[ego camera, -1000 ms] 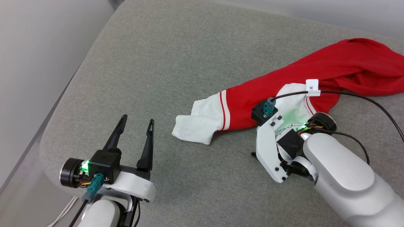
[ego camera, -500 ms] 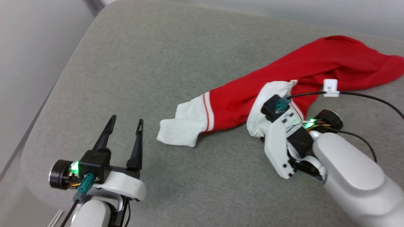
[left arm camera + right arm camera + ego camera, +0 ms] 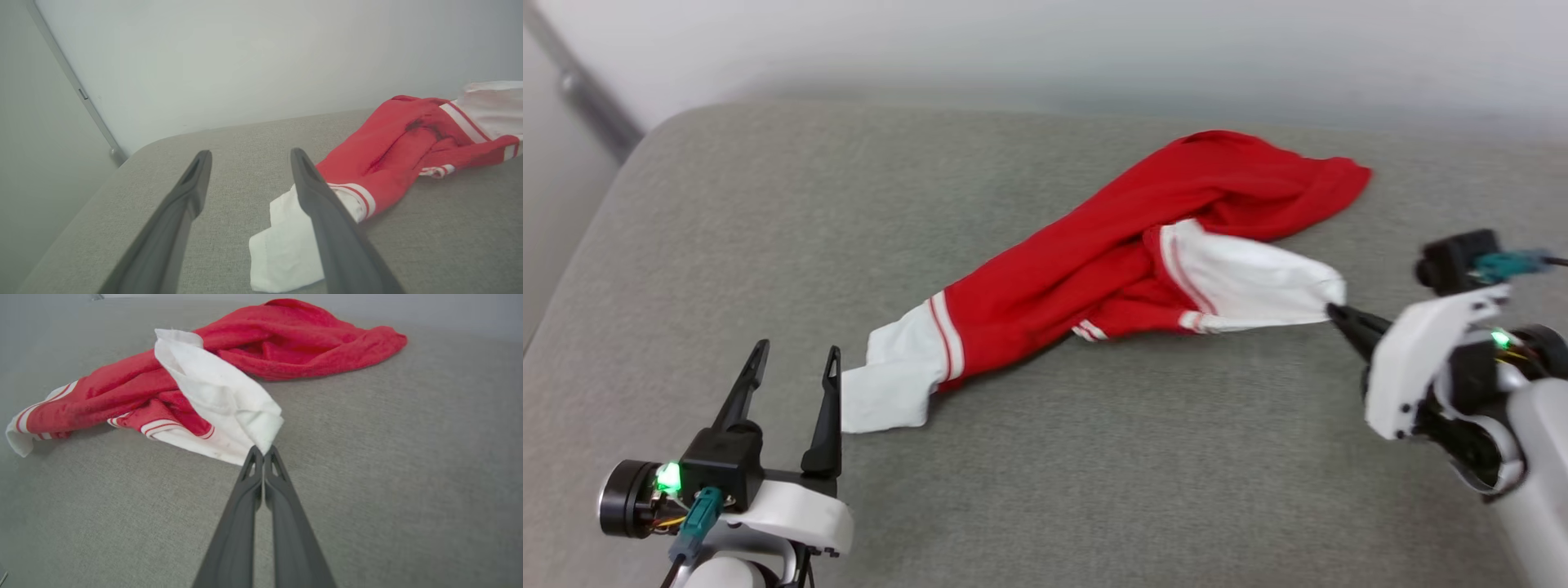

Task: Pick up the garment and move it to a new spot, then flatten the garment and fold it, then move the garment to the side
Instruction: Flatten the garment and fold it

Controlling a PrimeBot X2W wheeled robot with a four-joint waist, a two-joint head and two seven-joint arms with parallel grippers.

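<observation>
Open a second ago, the right gripper [image 3: 1338, 314] now clamps the white sleeve [image 3: 1250, 282] of the jersey [image 3: 1045, 278], starting the pick-up; the left gripper [image 3: 796, 355] stays spread, empty.

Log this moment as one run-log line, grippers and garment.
stage: pickup | right gripper: shut on white sleeve tip of garment | left gripper: open, empty, near other sleeve | garment: bunched on grey cushion

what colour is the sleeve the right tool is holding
White sleeve, best seen in the right wrist view.
</observation>
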